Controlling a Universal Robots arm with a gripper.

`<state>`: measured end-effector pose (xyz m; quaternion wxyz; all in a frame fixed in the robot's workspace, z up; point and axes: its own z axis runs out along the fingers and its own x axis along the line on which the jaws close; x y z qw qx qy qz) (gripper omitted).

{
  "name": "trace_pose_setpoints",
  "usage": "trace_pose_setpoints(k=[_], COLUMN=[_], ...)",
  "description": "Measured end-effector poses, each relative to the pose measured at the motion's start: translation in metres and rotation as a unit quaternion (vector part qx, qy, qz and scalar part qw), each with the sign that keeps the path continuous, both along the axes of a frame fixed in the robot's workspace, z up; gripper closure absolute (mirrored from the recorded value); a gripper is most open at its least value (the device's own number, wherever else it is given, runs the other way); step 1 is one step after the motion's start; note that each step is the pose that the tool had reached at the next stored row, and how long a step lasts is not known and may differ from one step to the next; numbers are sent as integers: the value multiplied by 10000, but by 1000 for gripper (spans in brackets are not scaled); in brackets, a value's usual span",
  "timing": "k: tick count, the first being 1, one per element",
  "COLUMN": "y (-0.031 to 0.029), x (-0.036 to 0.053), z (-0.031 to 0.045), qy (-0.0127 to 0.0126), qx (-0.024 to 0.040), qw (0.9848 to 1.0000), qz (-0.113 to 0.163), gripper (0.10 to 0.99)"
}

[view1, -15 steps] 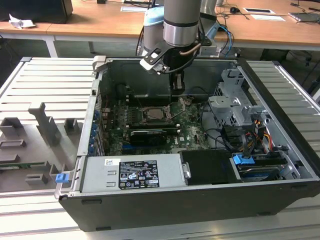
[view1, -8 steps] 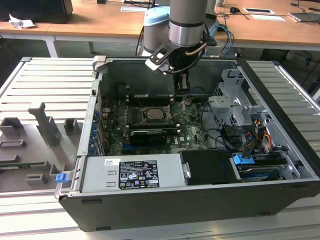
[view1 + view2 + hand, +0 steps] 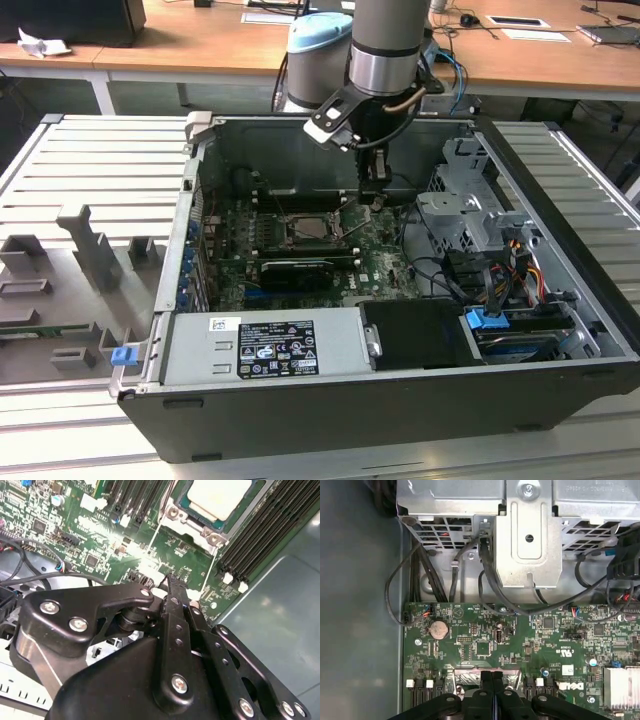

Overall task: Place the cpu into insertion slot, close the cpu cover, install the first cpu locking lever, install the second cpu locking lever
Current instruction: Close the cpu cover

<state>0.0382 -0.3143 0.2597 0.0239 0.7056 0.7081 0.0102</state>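
Pincer (image 3: 172, 581) narrow, fingers together, over green board (image 3: 90, 540); cpu (image 3: 219, 497) seated in insertion slot (image 3: 192, 526) nearby; cables (image 3: 490, 580) beside.

insertion slot (image 3: 316, 228) open above, drive cage (image 3: 468, 205) alongside

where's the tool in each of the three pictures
Exterior view: tool down inside the case, to the exterior view's right of the cpu.
Second wrist view: tool in the foreground, shut, over the green board.
First wrist view: tool shut, over the green board.
Shared landmark: green board.
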Motion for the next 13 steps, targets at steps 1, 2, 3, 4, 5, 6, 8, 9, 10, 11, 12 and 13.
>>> trace_pose_setpoints(k=[1,2,3,4,5,6,8,9,10,11,12,13], y=[5,11,15,18,20,22,27,34,38,41,46,51], x=[30,52,67,79,88,96,111,131,142,151,163,174], z=[-4,-8,-10,-12,-14,-14,-19,-24,-27,-31,-38,-46], qy=[3,6,7,8,8,8,8,11,14,16,19,21], qx=[-2,-4,-7,-8,-7,-9,-8,-10,-12,-17,-32,-43], qw=[10000,10000,10000,10000,10000,10000,10000,9999,9999,9999,9999,9999], qz=[0,0,-1,2,14,40,93,109,108,109,109,109], gripper=[980,980,980,980,980,980,980,980,980,980,980,980])
